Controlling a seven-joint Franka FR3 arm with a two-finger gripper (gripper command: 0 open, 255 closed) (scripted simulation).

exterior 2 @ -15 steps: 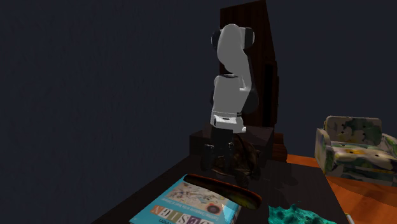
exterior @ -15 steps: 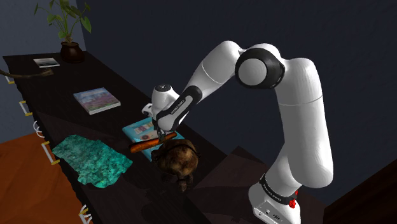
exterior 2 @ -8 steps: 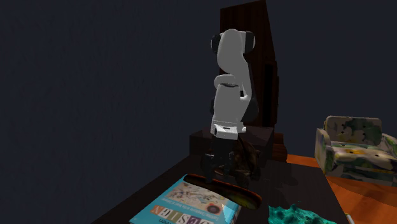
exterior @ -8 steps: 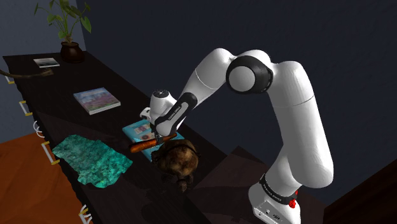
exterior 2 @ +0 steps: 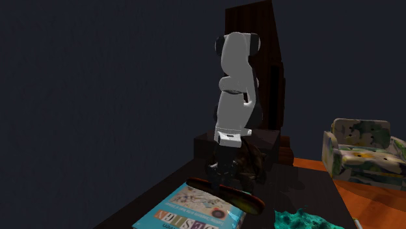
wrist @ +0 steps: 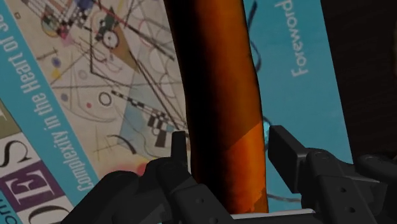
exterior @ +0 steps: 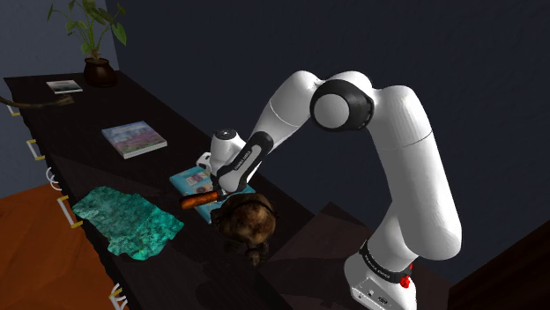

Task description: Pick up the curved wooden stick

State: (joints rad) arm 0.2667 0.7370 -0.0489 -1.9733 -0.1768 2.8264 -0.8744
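The curved stick [exterior: 198, 200] is orange-brown and lies across a teal book [exterior: 187, 179] on the dark counter [exterior: 88, 158]. In the wrist view the stick [wrist: 222, 95] runs lengthwise between my black fingers [wrist: 286, 153], which press close against both of its sides. My gripper [wrist: 229, 146] is shut on it near its middle. From the shoulder view my gripper [exterior: 222, 188] points down at the stick's middle. In the second exterior view the gripper [exterior 2: 221, 179] sits low on the stick [exterior 2: 244, 200], above the book [exterior 2: 189, 215].
A brown rounded lump [exterior: 247, 220] sits right beside the stick. A crumpled teal cloth [exterior: 128, 220] lies near the counter's front edge. Farther along are another book [exterior: 134, 138], a small book [exterior: 64, 86] and a potted plant [exterior: 97, 53]. An armchair [exterior 2: 361, 153] stands on the floor.
The arm has lowered the gripper onto the stick, and the fingers have closed in on its sides. The stick still rests on the book.
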